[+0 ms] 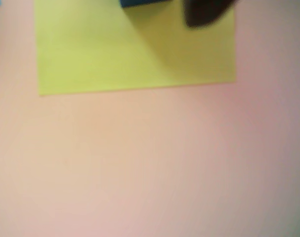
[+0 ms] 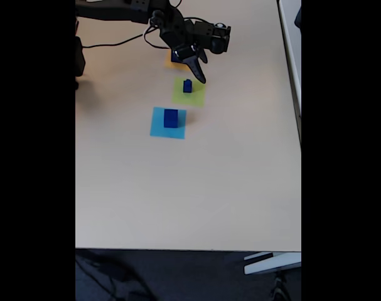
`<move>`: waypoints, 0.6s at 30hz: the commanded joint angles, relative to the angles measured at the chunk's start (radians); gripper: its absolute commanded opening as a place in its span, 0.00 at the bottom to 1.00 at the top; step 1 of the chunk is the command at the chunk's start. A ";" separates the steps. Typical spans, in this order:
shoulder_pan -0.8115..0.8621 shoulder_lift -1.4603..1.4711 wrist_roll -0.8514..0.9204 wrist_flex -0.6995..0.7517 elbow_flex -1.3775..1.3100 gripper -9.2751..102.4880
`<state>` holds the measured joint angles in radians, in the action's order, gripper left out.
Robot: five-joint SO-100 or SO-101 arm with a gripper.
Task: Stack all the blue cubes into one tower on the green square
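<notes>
A small blue cube (image 2: 187, 86) stands on the green square (image 2: 193, 95). In the wrist view this cube (image 1: 145, 2) is cut off by the top edge, with the green square (image 1: 115, 54) spread below it. A larger blue cube (image 2: 171, 118) sits on the light-blue paper square (image 2: 157, 126). My gripper (image 2: 191, 70) hangs just behind and above the small cube, apart from it, jaws open and holding nothing. One dark finger (image 1: 204, 12) shows blurred to the right of the cube.
An orange-yellow square (image 2: 171, 64) lies behind the green one, largely under my gripper, with something dark blue on it. The arm and its cable reach in from the top left. The tabletop (image 2: 190, 188) stretches bare toward the front edge.
</notes>
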<state>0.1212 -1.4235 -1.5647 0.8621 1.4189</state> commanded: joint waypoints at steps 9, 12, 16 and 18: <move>-0.058 -0.046 -0.066 -0.066 0.075 0.34; -0.060 -0.040 -0.066 -0.086 0.104 0.34; -0.064 -0.031 -0.077 -0.097 0.143 0.33; -0.066 -0.026 -0.078 -0.110 0.163 0.33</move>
<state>0.0614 -1.4220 -1.6322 0.7793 1.5785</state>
